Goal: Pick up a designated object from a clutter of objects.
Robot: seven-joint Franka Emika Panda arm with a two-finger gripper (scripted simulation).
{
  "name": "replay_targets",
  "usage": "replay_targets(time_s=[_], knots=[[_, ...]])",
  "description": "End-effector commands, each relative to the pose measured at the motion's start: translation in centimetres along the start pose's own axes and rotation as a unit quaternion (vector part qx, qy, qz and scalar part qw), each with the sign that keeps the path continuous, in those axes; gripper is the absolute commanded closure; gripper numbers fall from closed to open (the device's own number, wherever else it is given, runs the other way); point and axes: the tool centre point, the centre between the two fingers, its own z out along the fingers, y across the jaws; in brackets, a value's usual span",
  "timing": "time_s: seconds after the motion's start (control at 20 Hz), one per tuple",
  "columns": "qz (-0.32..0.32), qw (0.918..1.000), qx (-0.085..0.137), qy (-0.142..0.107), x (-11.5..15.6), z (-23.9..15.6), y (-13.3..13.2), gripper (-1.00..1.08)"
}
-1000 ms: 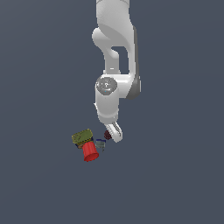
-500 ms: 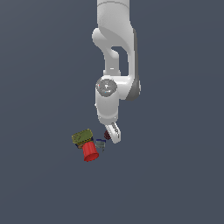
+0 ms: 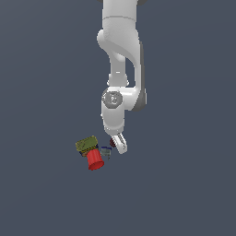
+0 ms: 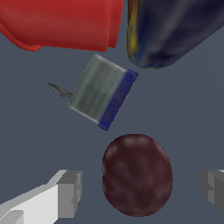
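The white parallel-jaw gripper [image 4: 138, 188] is low over the dark grey floor [image 3: 184, 184], fingers spread wide apart and holding nothing. The small dark maroon, bumpy, roughly round ball [image 4: 136, 175] lies between the two fingertips [image 4: 68, 192], clear of both; this alignment suits a straddling grasp. Near the ball lies a small grey block with a blue edge and a thin pin [image 4: 101, 92]. Beyond it are the red flared cup [image 4: 61, 22] on its side and a dark bluish rounded item with a yellow streak [image 4: 170, 30]. In the exterior view the olive-green box [image 3: 86, 145] touches the cup [image 3: 94, 160]. Judged from this, closing is the next step; the block should obstruct neither finger.
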Motion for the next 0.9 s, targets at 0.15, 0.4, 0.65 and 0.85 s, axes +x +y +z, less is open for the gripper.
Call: replay_targets(time_s=[0.15, 0.4, 0.65, 0.85], knots=[[0.001, 1.0, 0.0, 0.0, 0.02, 1.61, -0.05, -0.92], [0.001, 1.0, 0.0, 0.0, 0.03, 1.72, -0.06, 1.08], [0.001, 1.0, 0.0, 0.0, 0.03, 1.72, -0.06, 1.08], [0.0, 1.0, 0.001, 0.0, 0.0, 1.63, -0.11, 1.08]])
